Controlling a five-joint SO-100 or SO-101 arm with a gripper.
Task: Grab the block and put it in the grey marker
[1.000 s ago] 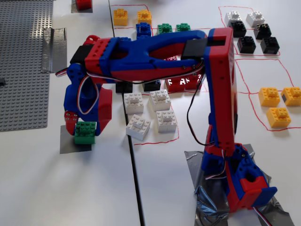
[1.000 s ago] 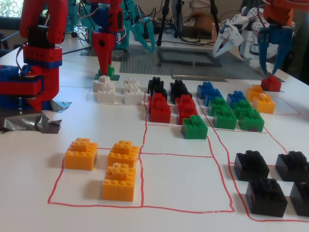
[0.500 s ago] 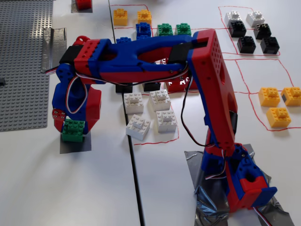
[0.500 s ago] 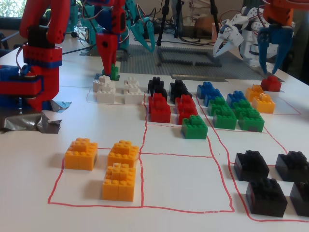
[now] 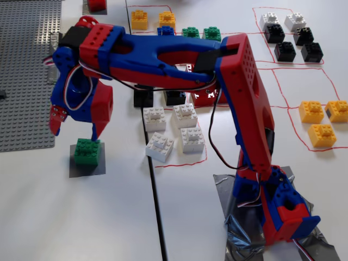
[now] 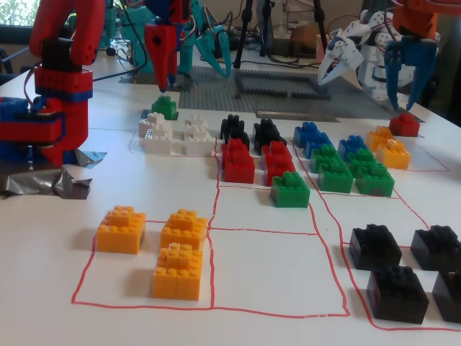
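Observation:
The green block (image 5: 87,151) sits flat on the grey marker (image 5: 81,166) at the left of a fixed view. It also shows at the back in a fixed view (image 6: 165,106), with the grey marker (image 6: 148,114) showing beside it. My gripper (image 5: 76,133) hangs just above the block and slightly to its left, open and empty. Its red finger (image 5: 56,119) and blue finger (image 5: 101,111) stand wide apart. From the side the gripper (image 6: 171,85) points down, a little above the block, not touching it.
A big grey studded baseplate (image 5: 27,70) lies left of the marker. White bricks (image 5: 174,130) lie right of a black line (image 5: 155,206). Other green bricks (image 5: 201,33), yellow bricks (image 5: 321,119) and black bricks (image 5: 293,43) sit in red-outlined areas. My taped base (image 5: 277,212) stands front right.

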